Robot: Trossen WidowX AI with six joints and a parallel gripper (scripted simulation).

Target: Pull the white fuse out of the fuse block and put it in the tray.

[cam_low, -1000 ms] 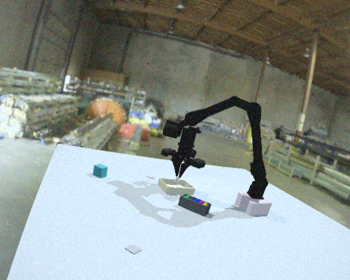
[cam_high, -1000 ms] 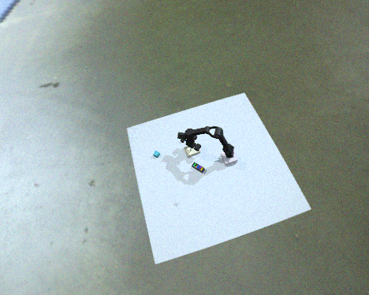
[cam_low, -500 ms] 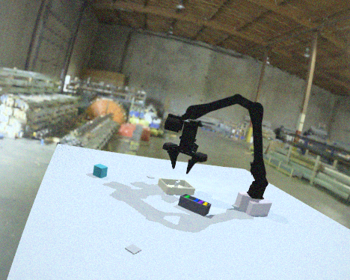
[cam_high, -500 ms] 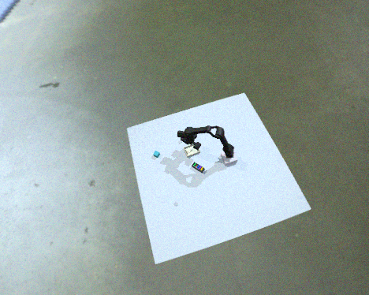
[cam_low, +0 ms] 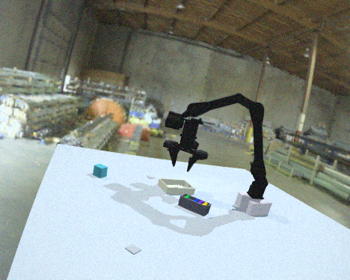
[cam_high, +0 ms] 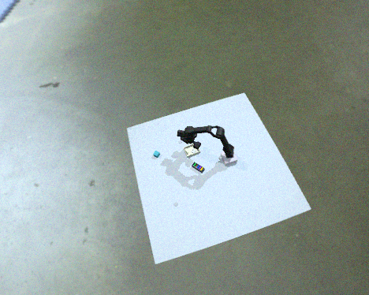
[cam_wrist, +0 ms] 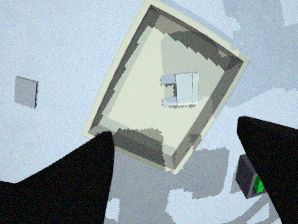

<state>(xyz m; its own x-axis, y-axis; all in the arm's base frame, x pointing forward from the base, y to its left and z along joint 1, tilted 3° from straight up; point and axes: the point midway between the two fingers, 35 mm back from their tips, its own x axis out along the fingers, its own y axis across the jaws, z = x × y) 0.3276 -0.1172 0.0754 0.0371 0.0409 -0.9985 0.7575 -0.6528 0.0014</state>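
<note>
Gripper (cam_high: 197,145): in the top view you are seeing it hanging over the tray (cam_high: 191,150), too small there to judge the fingers. Fuse block (cam_high: 198,167) is lying just beside the tray, toward the arm's base (cam_high: 229,158); a teal cube (cam_high: 156,154) is sitting well apart on the pale mat (cam_high: 225,205).

Exterior view: gripper (cam_low: 183,164) is pointing down above the tray (cam_low: 176,186), fingers spread wide and holding nothing. You are watching the arm (cam_low: 228,102) arching up from its base and reaching over. A small grey square (cam_low: 133,248) is lying apart.

Wrist view: white fuse (cam_wrist: 181,88) is lying on the tray (cam_wrist: 123,72) floor, between the parted fingers.
</note>
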